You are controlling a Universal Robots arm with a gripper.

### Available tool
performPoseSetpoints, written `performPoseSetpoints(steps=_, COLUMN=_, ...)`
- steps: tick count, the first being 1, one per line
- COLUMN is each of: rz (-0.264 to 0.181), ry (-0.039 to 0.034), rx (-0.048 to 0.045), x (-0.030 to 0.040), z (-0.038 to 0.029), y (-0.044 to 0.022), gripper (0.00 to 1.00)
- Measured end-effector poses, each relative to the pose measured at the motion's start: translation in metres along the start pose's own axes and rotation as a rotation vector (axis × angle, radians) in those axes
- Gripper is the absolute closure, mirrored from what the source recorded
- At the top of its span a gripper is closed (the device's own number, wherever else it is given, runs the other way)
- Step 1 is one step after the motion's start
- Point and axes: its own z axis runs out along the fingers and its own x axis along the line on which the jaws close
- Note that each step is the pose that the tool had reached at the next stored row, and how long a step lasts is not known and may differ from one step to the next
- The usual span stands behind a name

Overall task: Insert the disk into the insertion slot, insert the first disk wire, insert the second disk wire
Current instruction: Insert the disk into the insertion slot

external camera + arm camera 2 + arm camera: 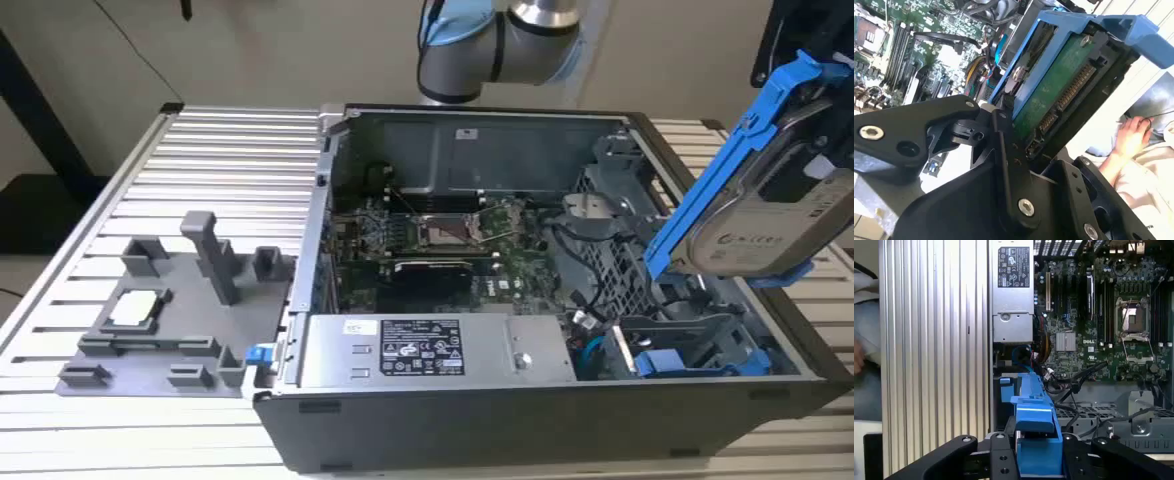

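Disk [781, 215] first: it is a flat silver-grey box with a pale label, set in a bright blue plastic frame. In the exterior view it hangs in the air over the open dark grey computer case [534, 420], at the exterior view's right end. It is tilted, and its top leans toward the exterior view's right. The disk is not in the insertion slot [617, 270], the narrow grey metal bay with little holes in its walls, which sits lower down inside the case.

My black gripper [1035, 445] is closed on the disk. In the first wrist view a black finger [999, 455] sits on each side of the blue frame and squeezes it. In the second wrist view I see the green circuit side of the disk [1054, 95] sticking out past the gripper.

My grey arm [501, 45] with its blue joint cap rises at the far side of the case.

Inside the case lie a green circuit board [441, 235] and a silver labelled power box [427, 350]. The case stands on a ribbed metal table [227, 140]. A person's hand [1131, 135] shows past the disk, well apart from it.
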Motion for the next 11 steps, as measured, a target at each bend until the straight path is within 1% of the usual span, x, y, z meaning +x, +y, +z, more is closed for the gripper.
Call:
performPoseSetpoints(steps=6, rz=0.0, ry=0.0002, rx=0.0001, x=0.0, z=0.0001, y=0.0, gripper=0.67)
performPoseSetpoints(steps=8, rz=0.0, ry=0.003, rx=0.0018, x=0.0, z=0.0006, y=-0.0001, gripper=0.67)
performPoseSetpoints(steps=11, rz=-0.002, ry=0.0033, rx=0.0055, x=0.0, z=0.0023, y=-0.0001, gripper=0.67)
